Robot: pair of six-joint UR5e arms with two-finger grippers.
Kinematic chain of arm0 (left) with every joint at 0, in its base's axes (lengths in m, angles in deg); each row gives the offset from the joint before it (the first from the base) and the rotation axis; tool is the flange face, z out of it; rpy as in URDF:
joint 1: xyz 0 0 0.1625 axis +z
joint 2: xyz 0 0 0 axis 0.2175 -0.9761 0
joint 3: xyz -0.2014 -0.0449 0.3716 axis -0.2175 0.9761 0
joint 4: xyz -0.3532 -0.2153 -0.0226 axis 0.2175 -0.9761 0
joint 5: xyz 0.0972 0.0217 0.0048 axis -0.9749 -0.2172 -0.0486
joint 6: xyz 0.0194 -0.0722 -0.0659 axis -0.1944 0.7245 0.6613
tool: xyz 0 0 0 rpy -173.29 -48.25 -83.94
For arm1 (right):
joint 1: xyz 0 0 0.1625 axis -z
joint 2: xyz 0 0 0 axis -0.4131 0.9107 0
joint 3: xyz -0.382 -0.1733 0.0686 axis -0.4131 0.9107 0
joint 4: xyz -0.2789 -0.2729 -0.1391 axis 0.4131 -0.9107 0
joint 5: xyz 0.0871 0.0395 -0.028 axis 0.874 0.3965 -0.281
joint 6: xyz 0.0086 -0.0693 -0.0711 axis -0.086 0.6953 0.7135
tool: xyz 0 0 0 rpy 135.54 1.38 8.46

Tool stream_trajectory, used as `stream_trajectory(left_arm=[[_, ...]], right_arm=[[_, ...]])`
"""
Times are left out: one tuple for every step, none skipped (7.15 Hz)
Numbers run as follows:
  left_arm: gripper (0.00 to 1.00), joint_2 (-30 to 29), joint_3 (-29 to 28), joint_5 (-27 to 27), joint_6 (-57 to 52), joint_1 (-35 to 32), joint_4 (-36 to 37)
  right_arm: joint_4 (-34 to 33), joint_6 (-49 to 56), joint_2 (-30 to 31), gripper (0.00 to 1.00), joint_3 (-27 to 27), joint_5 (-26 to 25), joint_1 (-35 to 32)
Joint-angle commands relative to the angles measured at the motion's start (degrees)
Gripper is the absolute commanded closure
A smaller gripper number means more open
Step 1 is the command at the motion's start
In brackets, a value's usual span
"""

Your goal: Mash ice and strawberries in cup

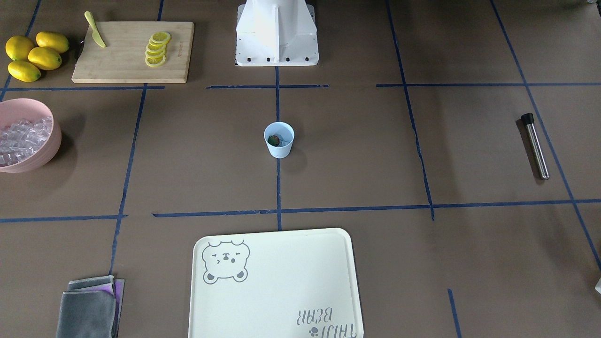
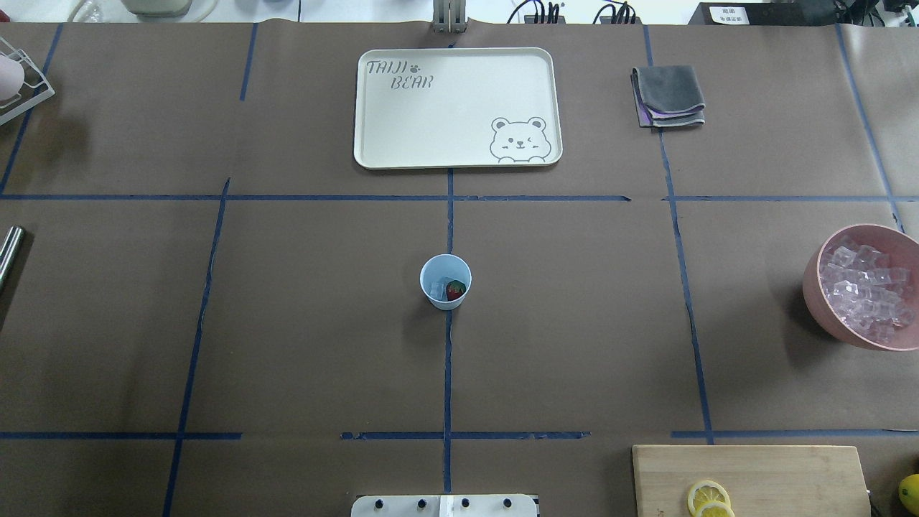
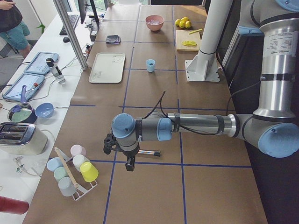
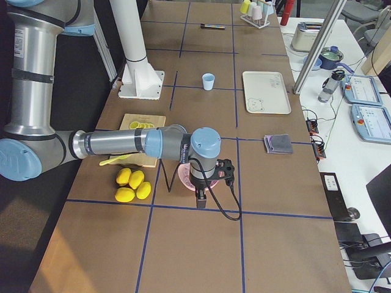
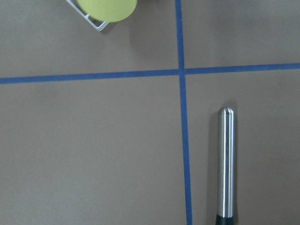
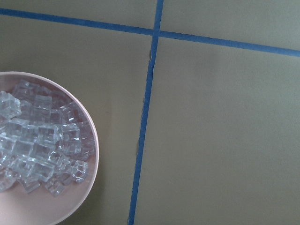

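Note:
The light blue cup (image 2: 445, 281) stands upright at the table's middle, also in the front view (image 1: 279, 139). Inside it lie a red strawberry (image 2: 455, 290) and clear ice (image 2: 437, 289). More ice (image 6: 37, 150) fills a pink bowl (image 2: 826, 305). My left gripper (image 3: 129, 164) points down near a steel rod with a black end (image 5: 226, 164) at the table's left end. My right gripper (image 4: 200, 201) hangs over the pink bowl's edge. Both show only in the side views, so I cannot tell whether they are open or shut.
A cutting board (image 1: 134, 65) carries lemon slices (image 1: 157, 49) and a yellow knife (image 1: 95, 36); whole lemons (image 1: 35, 55) lie beside it. A cream tray (image 1: 274, 284) and a folded grey cloth (image 1: 89, 307) sit across the table. A rack of cups (image 3: 74, 170) stands near the left gripper.

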Motion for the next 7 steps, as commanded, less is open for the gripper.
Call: stream_trajectory(left_arm=[[0.00, 2.12, 0.03, 0.11, -0.28, -0.19, -0.56], [0.00, 2.47, 0.81, -0.50, -0.28, -0.19, -0.21], [0.00, 2.04, 0.64, -1.11, -0.37, -0.10, -0.21], [0.00, 2.56, 0.90, -1.38, -0.54, -0.10, -0.21], [0.00, 2.82, 0.73, -1.38, -0.55, -0.02, -0.21], [0.00, 2.83, 0.55, -1.38, -0.46, -0.01, -0.21], [0.00, 2.83, 0.38, -1.38, -0.37, -0.10, -0.21]], right_arm=[[-0.06, 0.00, 0.27, 0.00, -0.04, 0.16, 0.00], [-0.06, 0.09, 0.96, 0.00, 0.22, 0.07, 0.00], [-0.06, 0.09, 1.06, 0.00, 0.49, 0.07, 0.00], [-0.06, 0.18, 1.67, 0.00, 0.58, 0.07, 0.00], [-0.06, 0.09, 1.76, 0.00, 0.49, 0.07, 0.00], [-0.06, 0.01, 1.94, 0.00, 0.49, 0.16, 0.00], [-0.06, -0.08, 1.94, 0.00, 0.49, 0.07, 0.00]])
